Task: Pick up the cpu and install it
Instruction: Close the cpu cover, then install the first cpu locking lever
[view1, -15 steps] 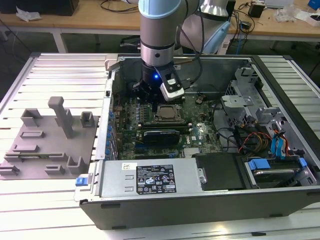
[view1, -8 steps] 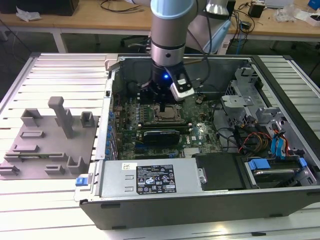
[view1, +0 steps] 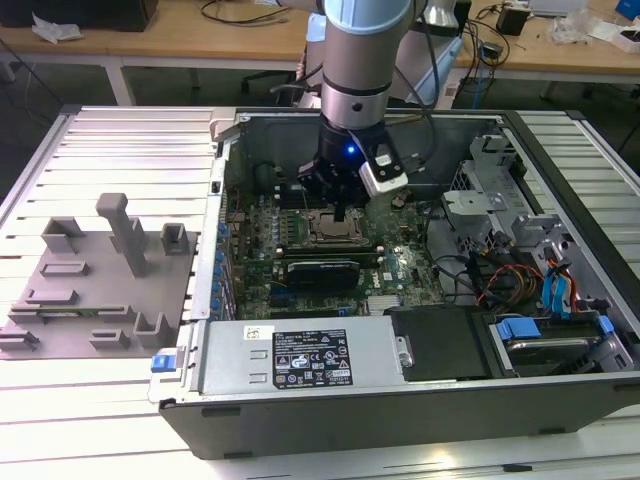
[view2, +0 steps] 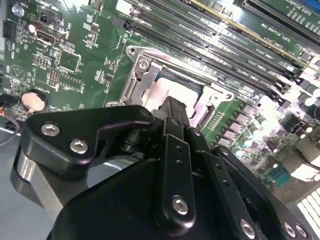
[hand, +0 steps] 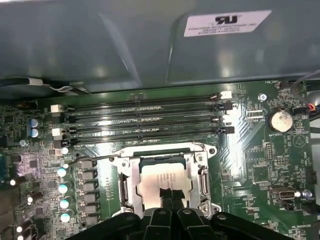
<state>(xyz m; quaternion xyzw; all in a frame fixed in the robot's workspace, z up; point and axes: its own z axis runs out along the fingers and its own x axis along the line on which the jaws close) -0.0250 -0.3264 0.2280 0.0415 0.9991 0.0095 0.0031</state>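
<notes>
Straight under the gripper (view1: 341, 212) in the exterior view is the square metal socket frame (view1: 335, 243) on the green motherboard (view1: 400, 268), inside the open grey computer case (view1: 560, 400). The small flat square silver-topped cpu (view1: 331, 232) reads as a pale patch in that frame, just beneath the tips. The grey moulded holder plate (view1: 90, 275) sits well apart from the gripper, outside the case. My read: pick and carry are done, and placement is at or near its end.

In the second wrist view, the gripper (view2: 176, 104) has its black fingers (view2: 175, 135) run together to one narrow tip. No gap shows and nothing is pinched between them. The tip sits over the cpu (view2: 165, 90) top face, inside the socket frame (view2: 145, 75).

In the first wrist view, the gripper (hand: 171, 196) tips are pressed together at the near edge of the cpu (hand: 161, 177), which lies flat and square to the socket frame (hand: 125, 182). Touching or just off it, can't tell. Long black memory slots (hand: 145, 120) lie beyond the socket from the gripper. Full seating and frame latch: can't tell. The arm is not yet clear of the socket.
</notes>
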